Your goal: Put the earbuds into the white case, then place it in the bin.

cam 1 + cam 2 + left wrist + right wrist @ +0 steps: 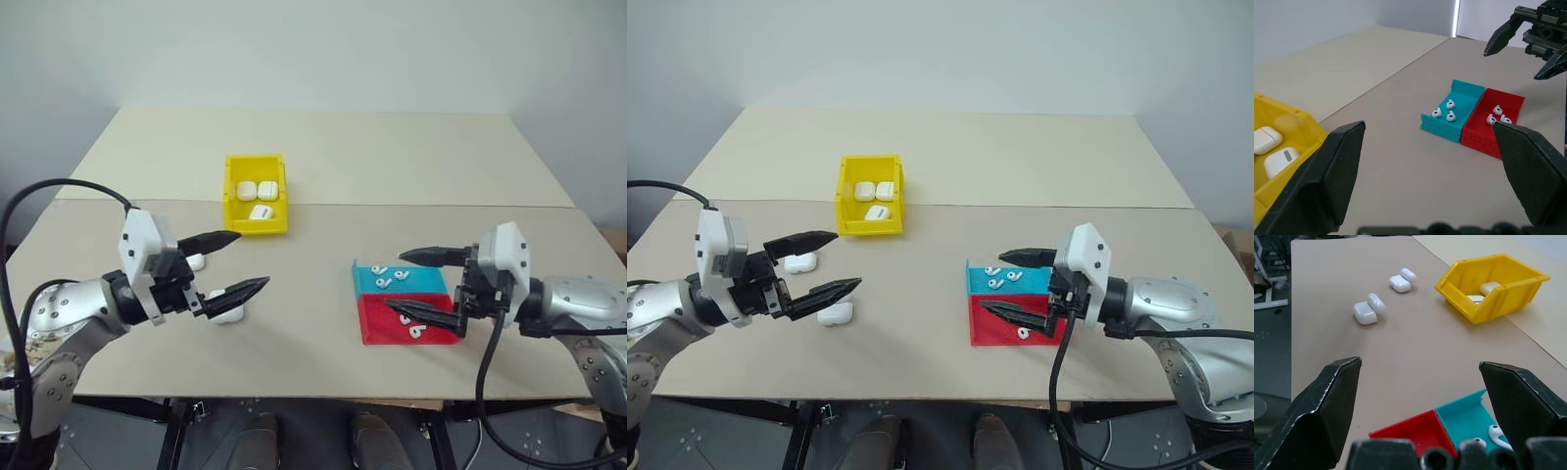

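Both grippers, left (235, 262) and right (412, 282), are held wide open and empty above the table (313, 323). Earbuds (1446, 110) are seen in the tray (404, 305); two open cases (1367, 309) lie near the bin (256, 195).

The surface (323, 284) looks matt and smooth, a pale beige laminate with no sheen. The bin (233, 201) is bright yellow moulded plastic, smooth-walled with a slight gloss. Inside it and near the surface's left edge lie white cases (1365, 312) of glossy hard plastic. The earbuds (1449, 104) are glossy white plastic too. They lie in a blue-and-red tray (1471, 128) of matt plastic, its outer walls rough with a brick-like ribbing. Both grippers' jaws are dull black plastic, faintly grainy, on white plastic housings; the forearms behind look like brushed silver metal.
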### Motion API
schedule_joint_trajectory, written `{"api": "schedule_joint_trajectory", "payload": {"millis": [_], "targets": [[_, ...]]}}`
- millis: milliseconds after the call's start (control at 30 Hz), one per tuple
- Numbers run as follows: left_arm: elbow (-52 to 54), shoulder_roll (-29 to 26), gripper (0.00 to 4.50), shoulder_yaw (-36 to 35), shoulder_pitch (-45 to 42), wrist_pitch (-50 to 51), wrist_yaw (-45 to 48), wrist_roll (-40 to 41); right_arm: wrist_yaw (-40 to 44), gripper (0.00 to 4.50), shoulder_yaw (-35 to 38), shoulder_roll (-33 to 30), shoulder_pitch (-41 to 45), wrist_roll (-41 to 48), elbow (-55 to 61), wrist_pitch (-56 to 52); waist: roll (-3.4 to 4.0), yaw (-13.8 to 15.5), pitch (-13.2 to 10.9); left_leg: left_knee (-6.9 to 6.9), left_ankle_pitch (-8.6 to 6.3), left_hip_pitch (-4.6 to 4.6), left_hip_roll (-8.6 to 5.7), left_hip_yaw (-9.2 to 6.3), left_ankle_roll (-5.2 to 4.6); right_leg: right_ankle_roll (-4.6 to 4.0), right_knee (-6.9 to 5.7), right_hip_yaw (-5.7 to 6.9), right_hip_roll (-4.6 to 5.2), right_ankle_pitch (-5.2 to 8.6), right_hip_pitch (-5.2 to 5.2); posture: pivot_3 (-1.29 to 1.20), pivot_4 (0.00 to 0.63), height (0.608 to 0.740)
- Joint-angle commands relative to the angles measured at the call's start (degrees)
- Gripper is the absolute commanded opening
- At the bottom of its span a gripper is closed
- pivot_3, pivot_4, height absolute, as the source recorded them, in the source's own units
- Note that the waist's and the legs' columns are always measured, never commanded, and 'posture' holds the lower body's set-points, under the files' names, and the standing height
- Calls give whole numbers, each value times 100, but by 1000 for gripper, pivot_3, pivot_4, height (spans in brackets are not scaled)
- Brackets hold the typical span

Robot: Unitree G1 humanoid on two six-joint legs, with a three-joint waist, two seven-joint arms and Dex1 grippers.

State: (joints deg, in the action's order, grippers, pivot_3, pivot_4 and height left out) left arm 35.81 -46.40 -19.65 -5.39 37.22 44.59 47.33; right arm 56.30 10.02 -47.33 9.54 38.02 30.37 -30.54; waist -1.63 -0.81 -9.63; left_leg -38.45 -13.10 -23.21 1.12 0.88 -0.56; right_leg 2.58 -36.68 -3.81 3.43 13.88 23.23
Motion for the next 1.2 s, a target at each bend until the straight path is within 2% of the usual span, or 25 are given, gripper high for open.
{"api": "schedule_joint_trajectory", "payload": {"millis": [33,233,367,600,667,733,800,867,1000,1200], "targets": [[36,-49,4500,-79,-55,-197,127,20,70,4480,100,-59,36,16,109,165,0,-2,0,0,0,0,0,0,0,0,0,0,0,0,0,0,150,740],[130,-203,4500,-241,171,-70,226,122,93,4480,76,-25,47,-39,96,174,0,-7,0,1,0,0,1,0,0,0,1,0,0,0,0,0,150,740],[405,-163,4500,-237,432,-261,3,-260,132,4480,32,-46,97,-94,8,176,0,-1,0,3,0,0,2,-1,0,0,1,-1,0,1,2,0,150,740],[1196,-132,4500,204,393,499,-1944,-1595,324,4480,-235,-115,576,-247,-361,155,-1,0,-1,4,0,4,0,-3,0,0,1,-5,1,0,-4,0,150,740],[1262,-34,4500,87,188,1319,-2274,-1043,375,4480,-191,-149,567,-185,-319,101,-2,8,-1,9,0,-1,-1,-8,0,1,3,-5,1,0,2,0,150,740],[1202,-112,4500,45,-300,2703,-2645,-492,343,4480,-180,-138,492,-186,-257,77,-4,24,-2,10,0,-3,0,-24,0,2,2,-1,1,1,2,0,150,740],[931,-174,4500,39,-1127,4388,-2758,-93,273,4480,-200,-104,430,-215,-209,59,-7,31,-3,7,0,-2,-4,-36,0,4,-3,1,2,2,1,0,150,740],[515,-123,4500,132,-1798,5361,-2980,165,216,4480,-210,-78,401,-213,-173,36,-8,17,-3,1,1,-1,-8,-40,0,12,-6,5,1,5,-4,0,150,740],[-329,-205,4500,551,-2423,5528,-3938,658,151,4480,-195,-72,325,-181,-75,9,-10,-39,-3,5,0,4,-10,-50,0,15,-8,-1,1,7,-3,0,150,740],[-1865,-794,4500,1119,-3123,5528,-5080,2329,66,4480,-156,-87,299,-125,34,-55,-11,-29,-4,12,-1,-3,-11,-57,2,10,-13,-3,5,7,11,0,150,740]]}}
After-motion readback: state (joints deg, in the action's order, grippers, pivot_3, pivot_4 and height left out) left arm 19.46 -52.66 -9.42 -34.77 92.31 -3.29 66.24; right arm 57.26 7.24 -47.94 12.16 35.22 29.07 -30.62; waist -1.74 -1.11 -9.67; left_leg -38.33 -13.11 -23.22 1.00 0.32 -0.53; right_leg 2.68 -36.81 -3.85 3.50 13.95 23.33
